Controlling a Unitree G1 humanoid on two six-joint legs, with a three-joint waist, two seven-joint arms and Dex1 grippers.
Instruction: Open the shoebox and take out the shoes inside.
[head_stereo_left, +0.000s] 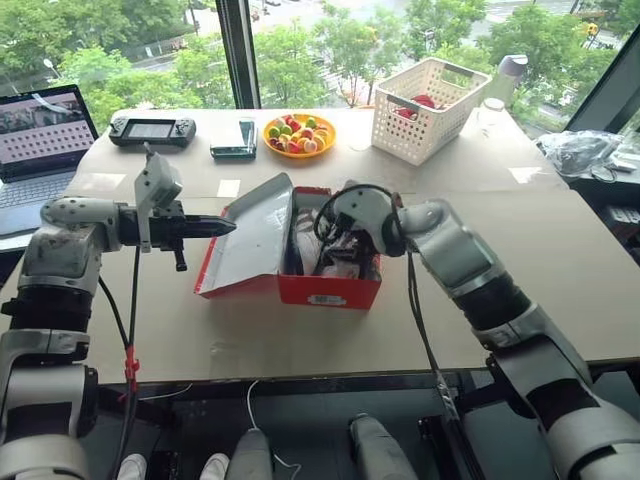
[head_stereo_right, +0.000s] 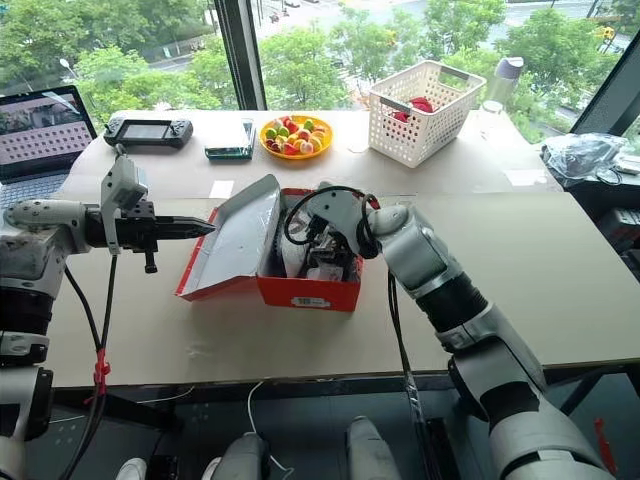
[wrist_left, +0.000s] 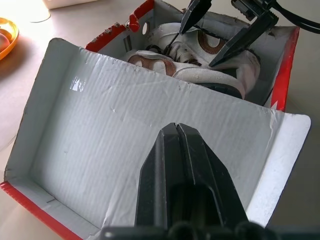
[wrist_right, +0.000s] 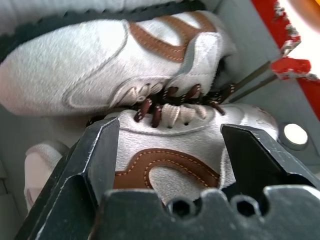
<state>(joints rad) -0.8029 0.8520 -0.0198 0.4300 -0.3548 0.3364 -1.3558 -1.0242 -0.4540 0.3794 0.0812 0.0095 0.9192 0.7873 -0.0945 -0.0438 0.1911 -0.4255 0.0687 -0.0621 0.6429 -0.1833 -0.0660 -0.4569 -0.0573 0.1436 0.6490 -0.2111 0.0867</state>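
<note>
Inside the shoebox (head_stereo_left: 330, 290), right tool (wrist_right: 170, 145) gapes astride shoes (wrist_right: 165, 165); left tool (wrist_left: 177, 131) clenched empty.

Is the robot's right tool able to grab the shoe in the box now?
Probably yes. The lid is swung open, so nothing covers the box. The right tool hangs open inside it, one finger on each side of a shoe. It looks ready to squeeze.
</note>
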